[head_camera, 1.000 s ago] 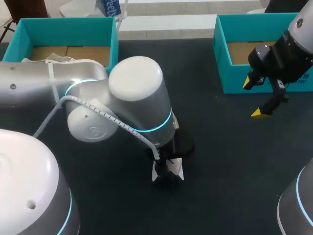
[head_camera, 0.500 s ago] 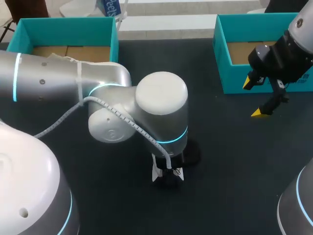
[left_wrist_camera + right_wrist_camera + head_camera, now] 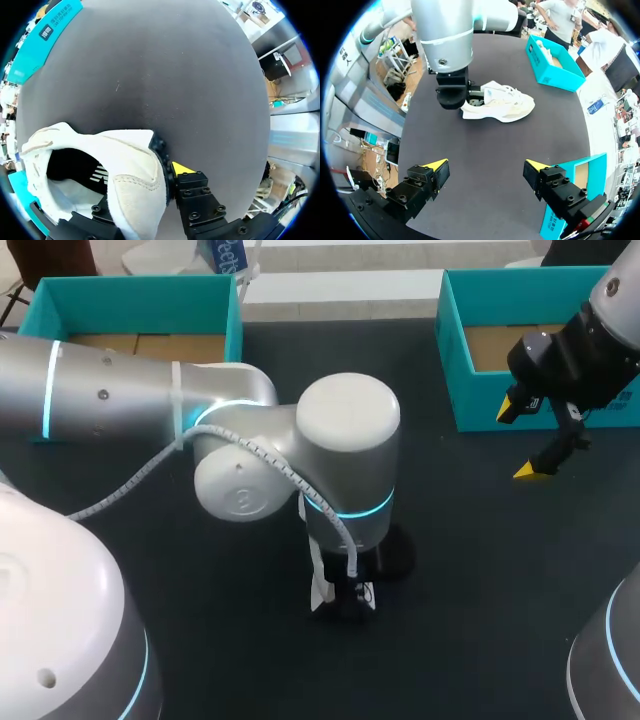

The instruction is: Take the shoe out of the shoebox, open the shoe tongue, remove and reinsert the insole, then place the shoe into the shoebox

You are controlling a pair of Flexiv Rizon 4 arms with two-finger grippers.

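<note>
White shoe point(image 3: 505, 105) lies on the dark table point(image 3: 470, 540); it looks light and floppy, and the heel seems the firmest hold. Left gripper point(image 3: 145, 187) pinches that heel, while the right gripper point(image 3: 486, 165) hangs spread and empty.

Middle blocked, right side open.
My left arm point(image 3: 340, 460) stood over the shoe point(image 3: 500, 102) at mid-table, blocking it from above; bare table point(image 3: 470, 540) lay between it and my right gripper point(image 3: 485, 165), the right shoebox point(image 3: 455, 390) walling the far corner.

The shoebox point(image 3: 22, 64) label point(image 3: 46, 32) carries print too small to read.
</note>
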